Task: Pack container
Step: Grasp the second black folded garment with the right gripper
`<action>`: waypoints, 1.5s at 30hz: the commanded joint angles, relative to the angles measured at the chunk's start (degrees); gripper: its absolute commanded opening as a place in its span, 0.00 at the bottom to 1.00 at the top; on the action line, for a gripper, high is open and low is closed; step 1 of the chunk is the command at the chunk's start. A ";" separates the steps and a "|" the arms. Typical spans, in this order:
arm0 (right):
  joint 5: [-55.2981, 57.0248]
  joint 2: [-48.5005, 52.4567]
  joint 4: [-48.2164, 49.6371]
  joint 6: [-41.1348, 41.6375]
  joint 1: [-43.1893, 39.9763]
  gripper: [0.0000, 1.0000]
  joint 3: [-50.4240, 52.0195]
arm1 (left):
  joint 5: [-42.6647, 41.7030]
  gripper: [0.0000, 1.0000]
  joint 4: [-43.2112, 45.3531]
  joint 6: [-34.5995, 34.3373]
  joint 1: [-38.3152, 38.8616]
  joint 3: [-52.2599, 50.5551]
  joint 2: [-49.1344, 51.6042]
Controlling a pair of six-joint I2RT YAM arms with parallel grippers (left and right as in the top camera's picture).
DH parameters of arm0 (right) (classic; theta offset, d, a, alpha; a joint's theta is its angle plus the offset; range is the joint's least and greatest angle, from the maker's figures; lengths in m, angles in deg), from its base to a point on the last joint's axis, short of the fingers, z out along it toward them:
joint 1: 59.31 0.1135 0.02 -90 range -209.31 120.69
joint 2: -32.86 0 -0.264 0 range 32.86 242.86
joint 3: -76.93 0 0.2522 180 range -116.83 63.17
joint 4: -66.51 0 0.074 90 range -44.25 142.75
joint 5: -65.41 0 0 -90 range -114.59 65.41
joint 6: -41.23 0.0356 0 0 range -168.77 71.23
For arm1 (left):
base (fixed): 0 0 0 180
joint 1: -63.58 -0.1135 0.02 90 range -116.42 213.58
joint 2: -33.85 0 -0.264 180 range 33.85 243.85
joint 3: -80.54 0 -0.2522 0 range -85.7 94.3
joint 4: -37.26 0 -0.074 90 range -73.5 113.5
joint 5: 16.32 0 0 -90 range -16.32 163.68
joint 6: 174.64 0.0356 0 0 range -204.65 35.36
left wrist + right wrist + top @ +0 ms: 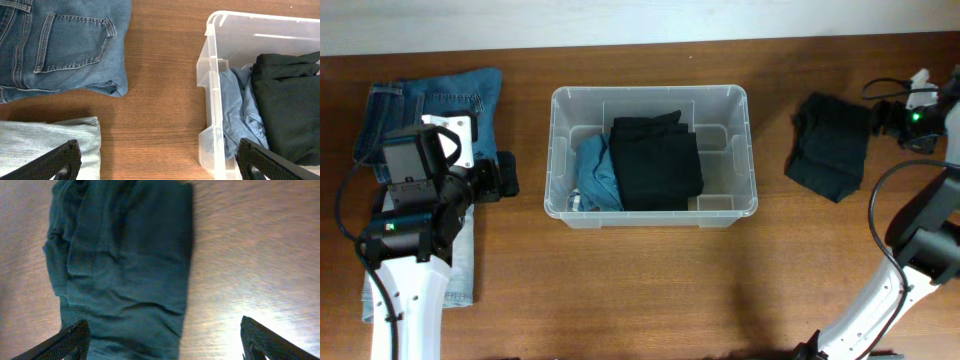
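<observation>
The clear plastic container (552, 150) stands mid-table. Inside it lie a folded black garment (656, 162) and, to its left, a light blue garment (597, 176). My left gripper (508, 176) is open over bare wood, just left of the container, and holds nothing. In the left wrist view its fingers (56, 163) straddle the container's near wall (212, 95). A dark folded garment (830, 146) lies on the table to the right. My right gripper (880, 116) hovers open at its right edge. In the right wrist view that garment (120, 265) lies flat below the gripper (165, 345).
Folded dark blue jeans (432, 105) lie at the far left, with a lighter denim piece (462, 272) nearer the front under my left arm. Both show in the left wrist view, the jeans (60, 45) above the pale denim (45, 142). A wall runs along the table's back edge.
</observation>
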 commanded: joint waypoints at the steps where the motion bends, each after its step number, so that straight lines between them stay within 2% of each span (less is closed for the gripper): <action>1: 1.66 2.16 0.15 -2.03 2.16 0.88 0.52 | 0.37 0.99 0.15 -0.57 -0.15 -0.02 0.20; 13: 4.76 4.04 0.24 2.27 2.73 0.87 0.52 | 0.37 0.99 0.15 -0.57 -0.15 -0.02 0.20; 19: 4.76 6.08 0.33 2.89 2.84 0.87 0.52 | 0.39 0.99 0.15 -0.57 -0.15 -0.02 0.20; 29: 4.72 7.06 0.22 2.91 2.86 0.80 0.57 | 0.39 0.99 0.15 -0.57 -0.15 -0.02 0.20; 45: 4.76 9.68 0.81 3.56 5.16 0.79 0.57 | 0.37 0.99 0.15 -0.57 -0.15 -0.02 0.20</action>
